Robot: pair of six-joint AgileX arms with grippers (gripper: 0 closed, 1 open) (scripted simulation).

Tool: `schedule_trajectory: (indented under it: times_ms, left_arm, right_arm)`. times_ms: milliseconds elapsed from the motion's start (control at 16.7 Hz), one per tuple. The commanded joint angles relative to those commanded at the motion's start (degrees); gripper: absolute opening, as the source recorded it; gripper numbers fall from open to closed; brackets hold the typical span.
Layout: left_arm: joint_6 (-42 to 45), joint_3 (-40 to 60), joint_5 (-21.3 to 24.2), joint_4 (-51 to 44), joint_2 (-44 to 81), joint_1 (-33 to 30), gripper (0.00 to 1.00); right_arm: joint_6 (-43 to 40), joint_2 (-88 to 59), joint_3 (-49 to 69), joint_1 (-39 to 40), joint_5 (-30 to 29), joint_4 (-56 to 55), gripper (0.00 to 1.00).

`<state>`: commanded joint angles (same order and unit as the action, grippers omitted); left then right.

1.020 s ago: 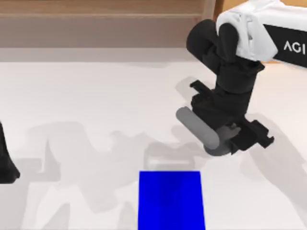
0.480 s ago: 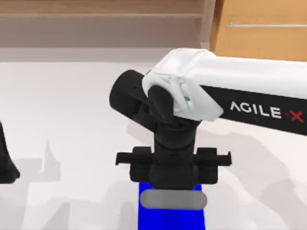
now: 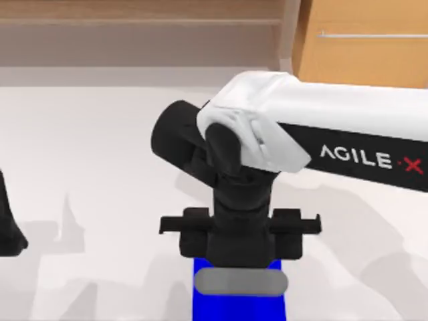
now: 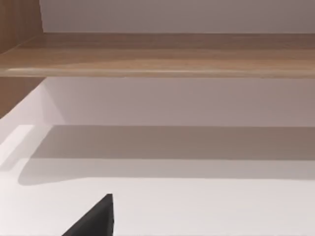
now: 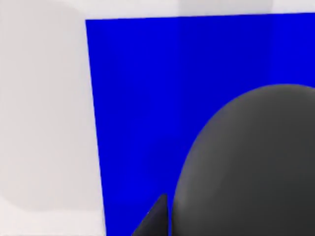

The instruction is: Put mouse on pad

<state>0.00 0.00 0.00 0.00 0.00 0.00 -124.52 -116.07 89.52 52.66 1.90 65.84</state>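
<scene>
Barely lower than half a second ago, right gripper (image 3: 242,267) over the pad (image 3: 207,301), grey mouse (image 3: 242,282) pinched; arm reads "AGILE X". Left gripper (image 3: 8,231) parked at the table's left, fingers unclear.

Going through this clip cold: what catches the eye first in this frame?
The right arm, white and black, reaches across the middle of the table, its end effector held over the far end of the bright blue pad. The grey mouse is held in the gripper over the pad. The left arm sits parked at the table's left edge.
</scene>
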Motion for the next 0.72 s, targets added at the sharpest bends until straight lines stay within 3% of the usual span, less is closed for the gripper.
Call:
schedule_trajectory:
  times_ms: [480, 720]
  left_arm:
    - [0.0, 0.0, 0.0, 0.0, 0.0, 0.0, 1.0]
    - [0.0, 0.0, 0.0, 0.0, 0.0, 0.0, 1.0]
  right_arm:
    - [0.5, -0.7, -4.1, -0.2, 4.3, -3.8, 0.0]
    - [0.0, -1.3, -5.2, 0.0, 2.6, -6.6, 0.0]
